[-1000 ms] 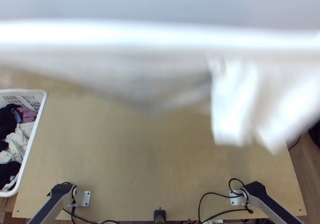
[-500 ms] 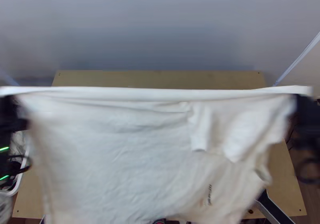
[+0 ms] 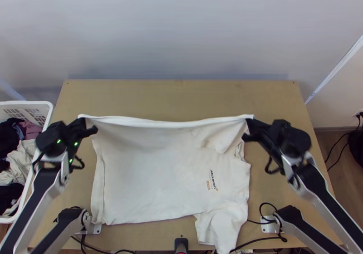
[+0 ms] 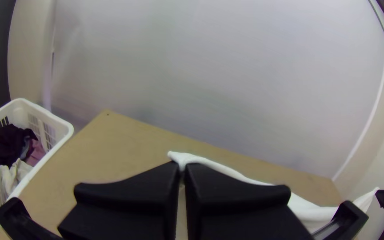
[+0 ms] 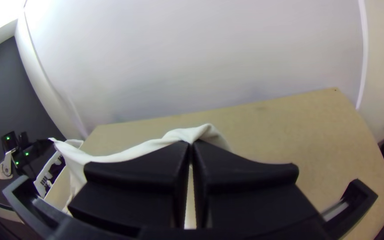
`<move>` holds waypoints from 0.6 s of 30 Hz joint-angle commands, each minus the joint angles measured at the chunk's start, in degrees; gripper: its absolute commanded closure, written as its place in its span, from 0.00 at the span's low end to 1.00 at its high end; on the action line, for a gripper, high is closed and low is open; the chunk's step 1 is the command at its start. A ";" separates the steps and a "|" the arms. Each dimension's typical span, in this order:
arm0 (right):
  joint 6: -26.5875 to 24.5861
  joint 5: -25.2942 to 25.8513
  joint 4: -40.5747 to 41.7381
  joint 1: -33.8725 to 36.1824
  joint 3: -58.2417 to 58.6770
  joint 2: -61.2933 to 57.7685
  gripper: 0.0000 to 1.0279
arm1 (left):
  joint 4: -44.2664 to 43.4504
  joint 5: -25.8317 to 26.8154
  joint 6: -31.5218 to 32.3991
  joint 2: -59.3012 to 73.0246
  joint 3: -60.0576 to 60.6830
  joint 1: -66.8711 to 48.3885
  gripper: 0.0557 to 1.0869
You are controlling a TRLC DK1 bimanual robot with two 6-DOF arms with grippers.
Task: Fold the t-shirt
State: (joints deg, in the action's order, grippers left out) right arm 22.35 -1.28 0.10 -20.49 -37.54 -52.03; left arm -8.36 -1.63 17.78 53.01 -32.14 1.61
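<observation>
over the wooden table [image 3: 181, 95], the white t-shirt [image 3: 154, 177] seems to be at the spreading-out step.
left gripper [image 4: 182, 166] and right gripper [image 5: 190, 146] each pinch an end of its raised far edge; the rest drapes towards the arms' bases. next, likely lower that edge flat, then let go.

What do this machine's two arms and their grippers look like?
The left arm and right arm have silver-grey links with long black strips and black joints. Thin black cable loops hang by their wrists, and small green lights glow on the left one. The left gripper and right gripper each have wide, flat, matt-black fingers tapering towards the tips.
</observation>
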 commanded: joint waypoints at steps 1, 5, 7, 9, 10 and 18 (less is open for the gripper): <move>1.82 -1.09 4.47 2.47 -1.66 -7.56 0.97 | -5.70 0.40 -0.11 8.25 -0.99 0.41 0.96; 3.67 -2.85 5.09 5.81 -6.58 -18.81 0.97 | -7.46 0.49 1.47 19.06 -5.04 0.68 0.96; 3.67 -3.03 5.09 6.43 -9.31 -23.73 0.97 | -7.64 0.57 1.64 24.07 -7.59 0.77 0.96; 3.67 -3.03 5.09 7.48 -11.94 -28.30 0.97 | -7.72 0.93 1.99 27.93 -10.05 0.77 0.96; 3.67 -3.03 5.09 7.92 -13.35 -30.41 0.97 | -7.72 1.28 1.99 29.69 -11.19 0.77 0.96; 3.67 -3.03 5.00 11.53 -24.69 -44.91 0.97 | -7.72 1.54 2.08 43.84 -22.70 0.77 0.96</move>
State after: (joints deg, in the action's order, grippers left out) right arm 25.10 -5.04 3.99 -10.72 -57.87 -93.49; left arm -15.79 0.08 18.90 92.82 -50.50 1.72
